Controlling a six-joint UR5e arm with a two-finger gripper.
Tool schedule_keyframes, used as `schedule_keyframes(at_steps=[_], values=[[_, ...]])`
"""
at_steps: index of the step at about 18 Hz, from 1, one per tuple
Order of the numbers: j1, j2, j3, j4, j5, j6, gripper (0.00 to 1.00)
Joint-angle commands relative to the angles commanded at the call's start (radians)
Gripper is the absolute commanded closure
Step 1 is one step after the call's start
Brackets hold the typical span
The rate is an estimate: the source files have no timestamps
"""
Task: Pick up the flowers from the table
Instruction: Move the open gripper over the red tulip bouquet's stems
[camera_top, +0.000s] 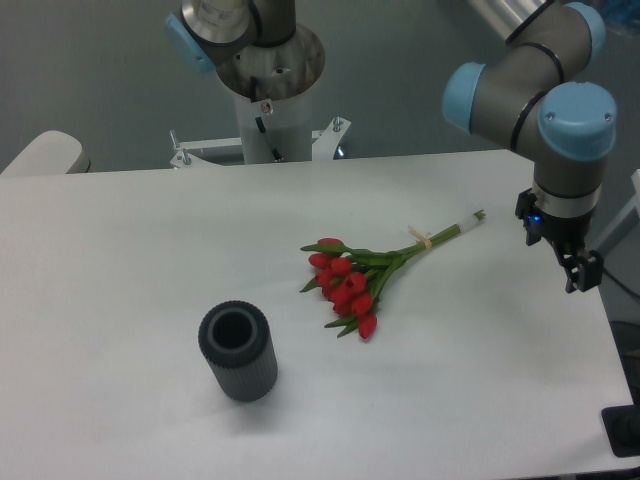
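This looks like a robotics lab. An industrial arm (545, 95) with grey links and blue joint caps rises from a pedestal (272, 95) bolted by a metal bracket behind a plain white table (120, 270). The backdrop is bare grey floor or wall, with no household furnishings. On the table lie only test props: flowers (350, 285) and a ribbed cylinder (238, 352).

Flowers (352, 285) lying on white table (120, 260), grey ribbed cylinder (238, 352) upright nearby, gripper (580, 272) well right

The white table (120, 300) bears the red-budded flowers (350, 285) and, nearby, an upright dark ribbed cylinder (238, 352).
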Motion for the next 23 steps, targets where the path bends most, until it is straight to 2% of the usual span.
schedule_keyframes(at_steps=[6, 11, 15, 20, 23], values=[[-0.003, 0.002, -0.011, 0.003, -0.005, -0.015, 0.0], [0.009, 0.014, -0.061, 0.021, -0.006, -0.02, 0.0], [0.012, 0.032, -0.095, 0.025, -0.014, -0.153, 0.0], [0.008, 0.071, -0.187, 0.051, -0.009, -0.264, 0.0], [0.008, 0.093, -0.279, 0.089, -0.008, -0.284, 0.0]])
